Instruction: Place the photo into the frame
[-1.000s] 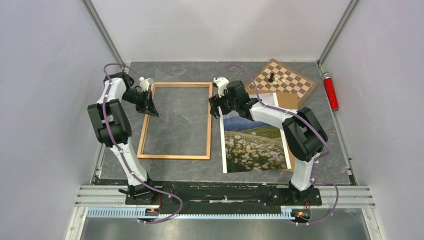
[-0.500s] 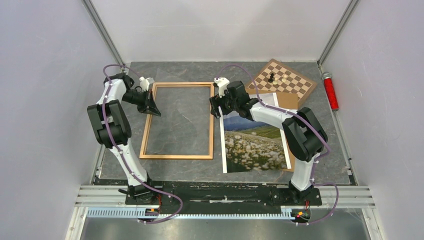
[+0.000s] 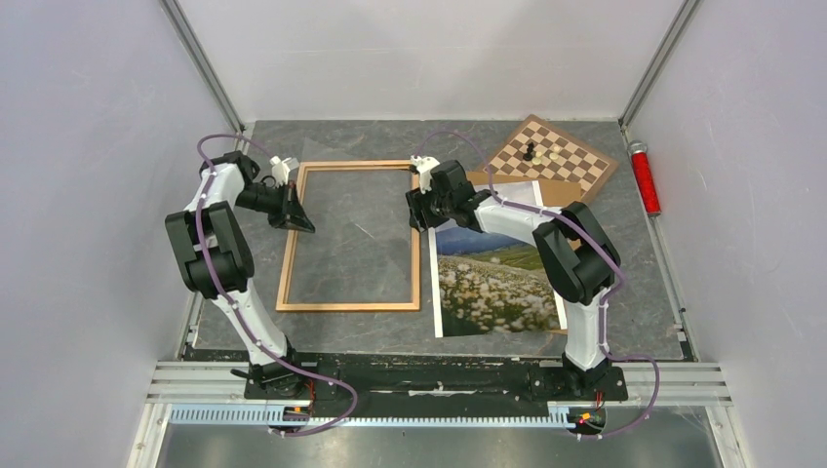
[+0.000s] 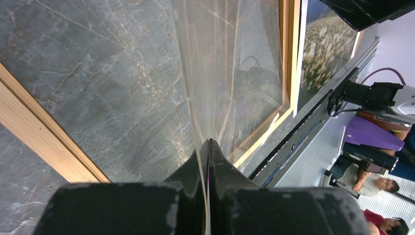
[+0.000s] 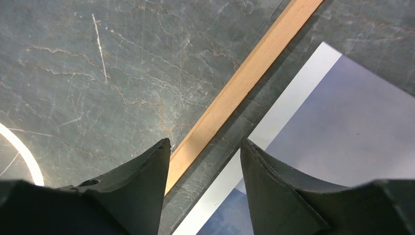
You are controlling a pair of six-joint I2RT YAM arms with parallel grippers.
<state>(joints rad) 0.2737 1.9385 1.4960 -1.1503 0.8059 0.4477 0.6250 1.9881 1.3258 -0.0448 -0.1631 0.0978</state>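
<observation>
The frame (image 3: 290, 244) lies flat on the grey stone table (image 3: 644, 292), left of centre, with bare tabletop showing through its opening. The photo (image 3: 497, 283) lies face up just to the right of it, meadow end towards the arm bases; its long white border runs close alongside the frame's right rail without overlapping it. The print's far end rests on a brown board (image 3: 564, 193), and beyond that sits a chessboard (image 3: 566, 161) with a few pieces on it. The left gripper (image 3: 300, 222) is over the frame's left rail near the far corner. In the left wrist view this gripper (image 4: 208, 144) has its jaws pressed together on a thin clear sheet (image 4: 210, 73) (seen almost edge-on, with faint reflections across it), and the wooden rails show to either side. The right gripper (image 3: 417, 219) hangs over the frame's right rail near the far corner. In its own wrist view this gripper (image 5: 203, 147) has its fingers (image 5: 142, 191) spread apart with nothing held, and the rail passes between the tips. Whether they touch the wood cannot be told.
</observation>
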